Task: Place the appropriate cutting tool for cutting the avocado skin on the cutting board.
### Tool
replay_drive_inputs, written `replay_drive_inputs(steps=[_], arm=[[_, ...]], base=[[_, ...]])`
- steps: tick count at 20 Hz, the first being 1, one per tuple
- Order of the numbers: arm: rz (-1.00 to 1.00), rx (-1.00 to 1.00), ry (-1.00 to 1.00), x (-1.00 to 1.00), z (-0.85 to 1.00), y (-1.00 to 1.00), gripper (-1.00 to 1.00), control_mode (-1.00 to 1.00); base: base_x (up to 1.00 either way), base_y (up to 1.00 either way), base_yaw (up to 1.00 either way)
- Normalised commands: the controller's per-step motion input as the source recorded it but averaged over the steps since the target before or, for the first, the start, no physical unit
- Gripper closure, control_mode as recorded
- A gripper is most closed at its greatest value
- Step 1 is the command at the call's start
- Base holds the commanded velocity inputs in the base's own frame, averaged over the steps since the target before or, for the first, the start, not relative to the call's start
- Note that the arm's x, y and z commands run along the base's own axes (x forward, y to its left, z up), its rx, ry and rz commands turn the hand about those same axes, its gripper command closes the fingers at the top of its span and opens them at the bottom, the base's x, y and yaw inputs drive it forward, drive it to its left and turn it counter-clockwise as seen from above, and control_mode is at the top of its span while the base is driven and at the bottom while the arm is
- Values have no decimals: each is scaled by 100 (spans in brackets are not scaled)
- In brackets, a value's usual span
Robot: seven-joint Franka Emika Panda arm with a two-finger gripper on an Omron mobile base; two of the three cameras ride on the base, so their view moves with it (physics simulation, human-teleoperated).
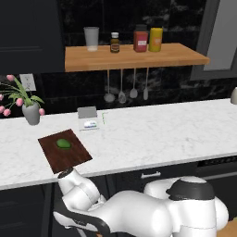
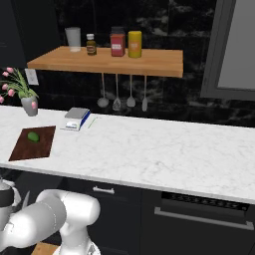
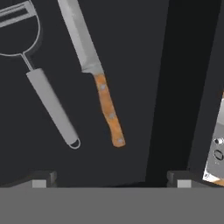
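Lying on a dark flat surface under the hand camera: one knife (image 3: 94, 70), silver-grey blade, tan-orange riveted handle, set beside a grey peeler (image 3: 41, 83), the two apart and roughly parallel. Gripper (image 3: 111, 177) hangs above them, its fingertips spread wide and holding nothing. On the white marble counter (image 1: 162, 134): one reddish-brown cutting board (image 1: 65, 151) near the front edge, bearing one avocado (image 1: 63, 144) (small, dark green).
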Motion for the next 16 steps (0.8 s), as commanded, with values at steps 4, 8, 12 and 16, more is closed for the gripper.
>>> replay_drive_inputs(steps=[4,8,12,16], arm=[[12,6,8,9,-34,-1,-100,-100],[12,5,9,18,-32,0,-100,-100],[9,2,6,21,-28,0,-100,-100],[7,0,5,26,-26,0,-100,-100]], base=[[0,0,0],[0,0,0],[0,0,0],[0,0,0]])
